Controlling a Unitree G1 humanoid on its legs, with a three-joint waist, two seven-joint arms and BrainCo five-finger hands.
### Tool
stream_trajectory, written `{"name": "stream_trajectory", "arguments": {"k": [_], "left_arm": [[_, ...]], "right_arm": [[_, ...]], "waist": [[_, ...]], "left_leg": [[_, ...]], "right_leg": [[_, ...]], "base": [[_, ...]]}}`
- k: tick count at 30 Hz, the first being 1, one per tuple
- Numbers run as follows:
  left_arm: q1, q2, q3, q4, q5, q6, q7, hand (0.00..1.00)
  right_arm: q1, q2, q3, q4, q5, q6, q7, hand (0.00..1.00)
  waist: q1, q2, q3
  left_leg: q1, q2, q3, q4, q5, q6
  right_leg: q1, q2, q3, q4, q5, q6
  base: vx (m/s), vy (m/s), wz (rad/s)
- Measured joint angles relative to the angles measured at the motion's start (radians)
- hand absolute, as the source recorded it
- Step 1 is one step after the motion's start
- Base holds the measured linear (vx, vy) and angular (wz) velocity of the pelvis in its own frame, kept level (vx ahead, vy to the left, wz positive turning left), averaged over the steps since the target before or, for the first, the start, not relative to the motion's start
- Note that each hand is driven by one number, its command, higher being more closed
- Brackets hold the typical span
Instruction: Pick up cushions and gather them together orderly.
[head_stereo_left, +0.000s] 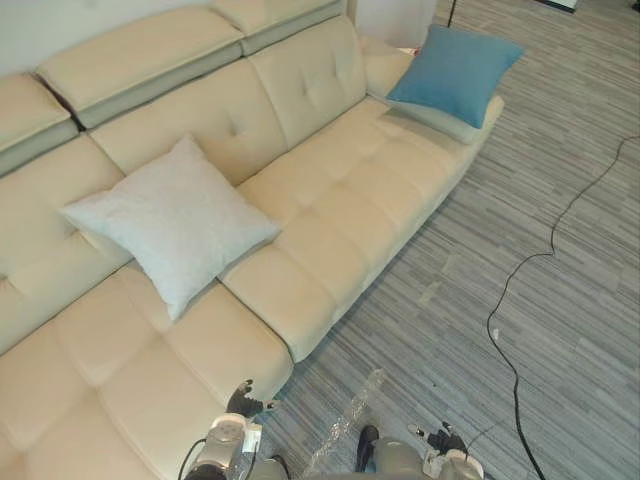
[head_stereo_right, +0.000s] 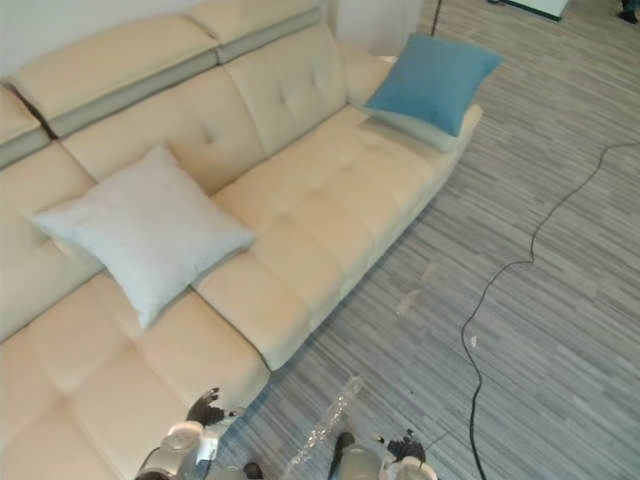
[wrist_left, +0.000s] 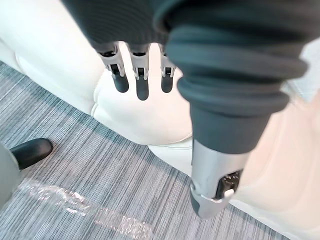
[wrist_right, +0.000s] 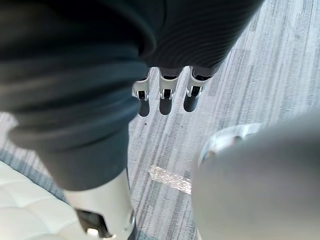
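Observation:
A pale grey cushion (head_stereo_left: 170, 222) leans against the backrest near the middle of the cream sofa (head_stereo_left: 330, 190). A blue cushion (head_stereo_left: 455, 72) rests tilted on the sofa's far right end by the armrest. My left hand (head_stereo_left: 244, 402) hangs low at the sofa's front edge, far below the grey cushion, its fingers (wrist_left: 142, 85) straight and holding nothing. My right hand (head_stereo_left: 443, 441) hangs over the striped floor at the bottom of the eye views, with its fingers (wrist_right: 167, 102) straight and nothing in them.
Grey striped floor (head_stereo_left: 560, 330) stretches to the right of the sofa. A thin black cable (head_stereo_left: 545, 250) snakes across it. A strip of clear tape (head_stereo_left: 345, 425) shines on the floor near the sofa's front corner.

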Motion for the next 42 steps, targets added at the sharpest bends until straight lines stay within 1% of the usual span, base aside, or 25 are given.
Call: {"name": "stream_trajectory", "arguments": {"k": [1,2,4,6,7,8,10,12,14,17,19,20,21,23,24,26,27,31,33,34,35,38,40,41,42], "left_arm": [[0.004,-0.010,0.008,0.004,-0.001,0.001,0.005,0.00],[0.004,-0.011,0.007,0.004,-0.001,0.000,0.005,0.00],[0.003,-0.034,0.007,0.003,-0.002,0.000,0.006,0.00],[0.010,-0.047,0.004,0.002,-0.005,-0.001,0.005,0.00],[0.025,-0.052,0.006,-0.006,-0.021,-0.002,0.003,0.00],[0.024,-0.050,0.005,-0.008,-0.020,-0.004,0.004,0.00],[0.035,-0.050,-0.004,-0.019,-0.021,-0.003,0.008,0.00],[0.042,-0.056,-0.017,-0.032,-0.021,-0.004,0.008,0.00],[0.043,-0.076,-0.017,-0.054,-0.021,-0.008,0.006,0.00],[0.041,-0.073,-0.015,-0.052,-0.021,-0.009,0.006,0.00],[0.045,-0.069,-0.012,-0.026,-0.020,-0.008,0.003,0.00],[0.044,-0.064,-0.006,-0.028,-0.022,-0.010,0.002,0.00],[0.035,-0.057,-0.003,-0.024,-0.021,-0.008,0.001,0.00],[0.043,-0.046,-0.011,-0.013,-0.021,-0.008,0.000,0.00],[0.042,-0.038,-0.019,0.000,-0.022,-0.003,0.000,0.00],[0.040,-0.030,-0.029,-0.002,-0.022,-0.001,0.006,0.00],[0.039,-0.029,-0.063,-0.002,-0.024,0.001,0.007,0.00],[0.032,-0.041,-0.075,-0.002,-0.024,0.003,0.007,0.00],[0.029,-0.042,-0.083,-0.001,-0.023,0.004,0.006,0.00],[0.029,-0.031,-0.099,0.003,-0.023,0.003,0.005,0.00],[0.018,-0.064,-0.103,0.026,-0.022,0.001,0.002,0.00],[0.002,-0.087,-0.099,0.034,-0.021,-0.002,0.004,0.00],[-0.009,-0.105,-0.090,0.033,-0.021,-0.008,0.002,0.00],[-0.001,-0.109,-0.091,0.030,-0.021,-0.011,-0.002,0.00],[0.005,-0.108,-0.091,0.029,-0.021,-0.011,-0.004,0.00]], "right_arm": [[-0.025,-0.018,0.027,0.000,-0.010,0.000,-0.001,0.00],[-0.028,-0.020,0.029,-0.001,-0.010,-0.001,-0.002,0.00],[-0.030,-0.028,0.027,0.000,-0.010,-0.001,-0.009,0.00],[-0.013,-0.034,0.027,0.001,-0.010,-0.001,-0.014,0.00],[0.001,-0.038,0.031,0.000,-0.010,-0.001,-0.016,0.00],[0.005,-0.039,0.033,-0.001,-0.010,-0.001,-0.016,0.00],[0.012,-0.062,0.027,0.022,-0.009,0.000,-0.019,0.00],[0.011,-0.069,0.027,0.028,-0.009,0.000,-0.022,0.00],[0.006,-0.074,0.026,0.031,-0.009,0.002,-0.029,0.00],[0.013,-0.041,0.027,0.028,-0.009,0.000,-0.030,0.00],[0.020,-0.029,0.029,0.027,-0.011,0.000,-0.029,0.00],[0.022,-0.025,0.028,0.026,-0.011,0.000,-0.029,0.00],[0.045,-0.027,0.015,0.026,-0.011,0.000,-0.030,0.00],[0.064,-0.029,0.019,0.026,-0.015,0.001,-0.027,0.00],[0.069,-0.024,0.014,0.025,-0.021,0.000,-0.025,0.00],[0.072,-0.027,-0.005,0.025,-0.033,0.000,-0.024,0.00],[0.071,-0.032,-0.020,0.025,-0.035,0.000,-0.023,0.00],[0.069,-0.047,-0.021,0.011,-0.035,0.000,-0.019,0.00],[0.068,-0.051,-0.020,-0.013,-0.034,0.000,-0.018,0.00],[0.081,-0.053,-0.021,-0.008,-0.034,0.001,-0.017,0.00],[0.072,-0.067,-0.024,-0.011,-0.034,0.002,-0.017,0.00],[0.067,-0.072,-0.042,-0.009,-0.034,0.004,-0.016,0.00],[0.073,-0.068,-0.053,-0.008,-0.028,0.004,-0.013,0.00],[0.074,-0.065,-0.050,-0.002,-0.020,0.005,-0.013,0.00],[0.073,-0.068,-0.050,-0.002,-0.011,0.004,-0.013,0.00]], "waist": [[0.001,0.023,0.003],[0.003,0.029,0.000],[0.002,0.031,0.019],[0.003,0.038,0.024],[0.002,0.035,0.040],[0.002,0.037,0.045],[0.009,0.050,0.058],[0.010,0.068,0.067],[0.031,0.096,0.078],[0.062,0.096,0.073],[0.068,0.094,0.041],[0.069,0.075,0.044],[0.065,0.045,0.042],[0.060,0.020,0.020],[0.043,-0.005,0.012],[0.040,-0.002,0.021],[0.036,0.005,0.031],[0.005,0.041,0.037],[-0.010,0.052,0.044],[-0.010,0.040,0.040],[-0.003,0.079,0.049],[-0.013,0.089,0.049],[-0.018,0.093,0.056],[-0.013,0.093,0.058],[-0.012,0.093,0.059]], "left_leg": [[-0.013,0.052,-0.002,0.036,-0.003,0.005],[-0.015,0.063,-0.001,0.048,-0.003,0.005],[-0.033,0.150,-0.007,0.199,0.000,0.009],[-0.058,0.182,-0.035,0.310,0.018,0.037],[-0.107,0.184,-0.133,0.472,0.095,0.142],[-0.118,0.177,-0.154,0.501,0.115,0.150],[-0.178,0.039,-0.275,0.570,-0.011,0.037],[-0.210,-0.025,-0.291,0.537,-0.045,0.032],[-0.236,-0.119,-0.315,0.278,-0.043,0.035],[-0.219,-0.125,-0.299,0.059,0.056,0.047],[-0.240,-0.127,-0.298,0.043,0.058,0.075],[-0.242,-0.144,-0.287,0.058,0.053,0.084],[-0.213,-0.173,-0.265,0.085,0.031,0.112],[-0.187,-0.202,-0.239,0.054,0.016,0.120],[-0.149,-0.224,-0.237,0.057,-0.004,0.136],[-0.094,-0.230,-0.239,0.057,-0.041,0.149],[-0.011,-0.227,-0.248,0.023,-0.062,0.151],[0.061,-0.156,-0.290,-0.035,-0.074,0.113],[0.100,-0.119,-0.311,-0.079,-0.074,0.084],[0.132,-0.116,-0.331,-0.099,-0.080,0.057],[0.135,-0.083,-0.365,-0.094,-0.053,0.034],[0.137,-0.077,-0.391,-0.025,-0.009,-0.011],[0.013,-0.051,-0.409,0.285,0.064,-0.057],[-0.070,-0.026,-0.368,0.485,0.059,-0.039],[-0.094,-0.015,-0.338,0.533,0.049,-0.020]], "right_leg": [[0.030,0.072,0.028,-0.110,0.034,0.020],[0.039,0.087,0.028,-0.133,0.039,0.020],[0.055,0.135,0.015,-0.129,0.008,-0.027],[0.057,0.154,0.034,-0.090,-0.015,-0.054],[0.090,0.176,0.083,-0.070,-0.029,-0.071],[0.093,0.181,0.092,-0.069,-0.031,-0.075],[0.107,0.193,0.191,-0.060,-0.034,-0.082],[0.110,0.212,0.244,-0.068,-0.029,-0.090],[0.112,0.242,0.313,-0.082,-0.027,-0.102],[0.125,0.280,0.367,-0.135,-0.013,-0.126],[0.104,0.291,0.403,-0.105,-0.027,-0.108],[0.075,0.268,0.409,-0.025,-0.066,-0.069],[0.065,0.229,0.421,0.067,-0.176,-0.046],[0.030,0.196,0.422,0.210,-0.218,0.044],[-0.024,0.155,0.408,0.409,-0.211,0.133],[-0.069,0.118,0.350,0.568,-0.163,0.116],[-0.090,0.045,0.251,0.594,-0.208,0.044],[-0.155,0.030,0.236,0.333,-0.205,0.055],[-0.187,0.029,0.273,0.144,-0.106,0.076],[-0.176,0.020,0.272,0.063,0.085,0.052],[-0.174,0.051,0.266,0.126,0.018,0.012],[-0.160,0.047,0.244,0.197,-0.070,-0.018],[-0.069,0.053,0.194,0.168,-0.118,-0.040],[0.002,0.062,0.177,0.119,-0.128,-0.050],[0.027,0.065,0.171,0.100,-0.130,-0.054]], "base": [[-0.08,-0.269,-1.10],[-0.09,-0.252,-0.90],[-0.11,-0.214,-0.72],[-0.05,-0.194,-0.61],[0.03,-0.174,-0.59],[0.05,-0.140,-0.85],[0.09,-0.045,-1.12],[0.07,-0.016,-0.89],[0.07,0.044,-1.05],[0.11,0.076,-1.12],[0.18,0.087,-0.93],[0.32,0.116,-0.80],[0.35,0.118,-0.47],[0.32,0.069,-0.17],[0.32,0.003,0.06],[0.42,-0.024,0.04],[0.40,-0.073,0.02],[0.37,-0.179,0.29],[0.52,-0.341,0.29],[0.51,-0.330,0.05],[0.58,-0.391,0.05],[0.42,-0.325,0.16],[0.35,-0.261,0.43],[0.30,-0.219,0.41],[0.28,-0.162,0.27]]}}
